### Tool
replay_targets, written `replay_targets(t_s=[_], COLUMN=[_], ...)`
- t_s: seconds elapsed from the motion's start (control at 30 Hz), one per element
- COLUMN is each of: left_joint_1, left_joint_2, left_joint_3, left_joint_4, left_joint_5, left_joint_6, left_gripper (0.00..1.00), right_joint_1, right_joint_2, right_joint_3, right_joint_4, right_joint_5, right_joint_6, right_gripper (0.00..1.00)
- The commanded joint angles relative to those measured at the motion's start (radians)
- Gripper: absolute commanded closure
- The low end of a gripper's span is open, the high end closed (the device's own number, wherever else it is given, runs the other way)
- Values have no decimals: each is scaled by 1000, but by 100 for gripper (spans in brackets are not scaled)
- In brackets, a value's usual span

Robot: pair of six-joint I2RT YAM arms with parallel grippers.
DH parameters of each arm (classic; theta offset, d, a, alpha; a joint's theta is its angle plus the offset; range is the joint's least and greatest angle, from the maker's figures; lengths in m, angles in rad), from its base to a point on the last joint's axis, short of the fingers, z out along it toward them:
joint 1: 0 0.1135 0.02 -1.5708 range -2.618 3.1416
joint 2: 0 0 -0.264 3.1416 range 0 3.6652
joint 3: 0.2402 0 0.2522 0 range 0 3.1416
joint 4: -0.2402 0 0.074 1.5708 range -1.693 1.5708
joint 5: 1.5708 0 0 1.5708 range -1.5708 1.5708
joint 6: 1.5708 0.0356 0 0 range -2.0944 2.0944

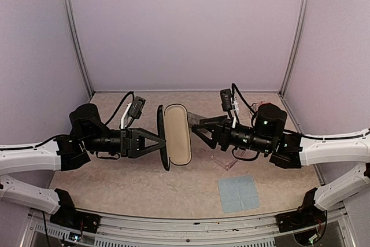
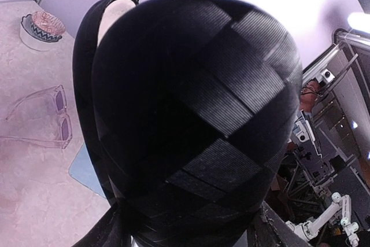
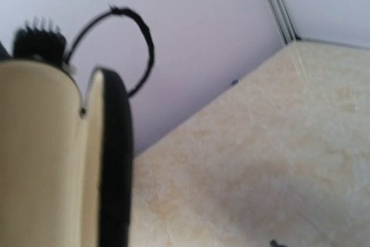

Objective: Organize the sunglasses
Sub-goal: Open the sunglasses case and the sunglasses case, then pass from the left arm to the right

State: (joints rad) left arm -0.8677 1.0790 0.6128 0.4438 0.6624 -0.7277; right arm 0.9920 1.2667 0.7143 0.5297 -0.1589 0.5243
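Item: black oval hard case [image 1: 177,137], woven-textured shell, cream lining, held open in the air above the middle of the beige mottled table [image 1: 133,183], the cream half facing right and the black half turned edge-on toward the left. The left gripper [image 1: 163,141] is reaching in level from the left and is gripping the case. In the left wrist view the black shell [image 2: 191,114] is filling the frame, and the dark fingers are sitting at mid spread on either side of its lower end. The right gripper [image 1: 194,129] is pointing left at the open cream side, its tip just beside the case rim. Its fingers are not showing in the right wrist view, where only the blurred cream interior [image 3: 34,154] and black rim are appearing, and the top view is too side-on, so whether its jaws are parted or closing on anything cannot be told. Item: clear pale-pink plastic sunglasses [image 1: 224,160], lying unfolded on the table to the right of the case, partly under the right arm and apart from both grippers; they are also showing at the left of the left wrist view [image 2: 46,117]. Item: light blue square cloth [image 1: 238,194], lying flat near the sunglasses on the side toward the arm bases. Item: small patterned bowl [image 2: 40,27], sitting beyond the sunglasses in the left wrist view.
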Motion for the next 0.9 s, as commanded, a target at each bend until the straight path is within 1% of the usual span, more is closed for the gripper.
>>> replay_targets(t_s=[0.0,0.13,0.33,0.47,0.57,0.67,0.73,0.83,0.87], left_joint_1=[-8,-8,-8,-8,-8,-8,-8,-7,-7], left_joint_2=[-27,-27,-21,-15,-13,-12,-9,-8,-9], left_joint_3=[36,36,41,45,48,47,47,47,45], left_joint_4=[58,57,60,59,58,56,53,47,46], left_joint_5=[20,17,18,23,26,24,21,12,10], left_joint_6=[26,27,30,31,34,38,41,47,49], left_gripper=[100,100,100,100,100,100,100,100,100], right_joint_1=[-10,-4,13,25,29,31,31,33,33], right_joint_2=[-37,-35,28,79,112,132,140,140,138], right_joint_3=[-12,3,51,85,107,120,126,124,123], right_joint_4=[67,72,56,54,63,74,79,82,84], right_joint_5=[-29,-61,-127,-166,-196,-223,-238,-240,-235], right_joint_6=[-2,-4,-10,-4,4,8,8,9,9], right_gripper=[39,39,40,44,50,60,68,83,90])
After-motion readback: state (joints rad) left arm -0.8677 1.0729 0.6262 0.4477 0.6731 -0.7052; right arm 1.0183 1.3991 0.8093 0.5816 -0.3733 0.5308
